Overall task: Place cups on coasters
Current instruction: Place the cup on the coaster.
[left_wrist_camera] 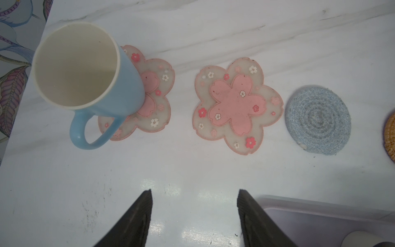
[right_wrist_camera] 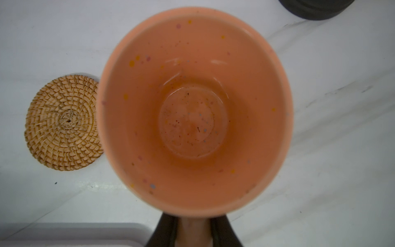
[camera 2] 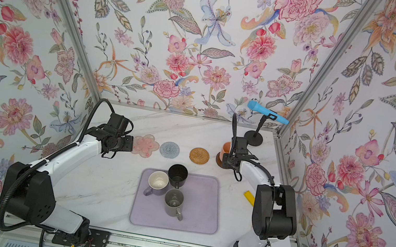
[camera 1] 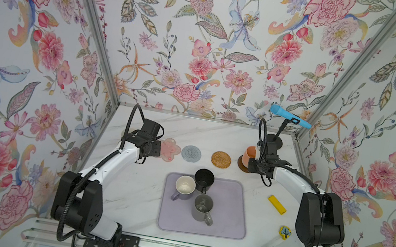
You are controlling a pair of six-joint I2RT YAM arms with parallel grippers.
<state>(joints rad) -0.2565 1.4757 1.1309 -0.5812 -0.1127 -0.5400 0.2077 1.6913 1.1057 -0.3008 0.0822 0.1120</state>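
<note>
Just beyond the jaws of your right gripper (right_wrist_camera: 195, 232), pinched narrow on its handle, the peach mug (right_wrist_camera: 192, 111) hangs over the dark brown coaster (camera 1: 240, 166), so placing seems underway: seat it flat, then release; your left gripper (left_wrist_camera: 194, 213) gapes empty.

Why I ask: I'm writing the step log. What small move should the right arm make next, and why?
Probably open the right gripper: its jaws are shut on the handle of the peach mug, and in a top view it seems to sit on the brown coaster, though contact is unclear.
</note>
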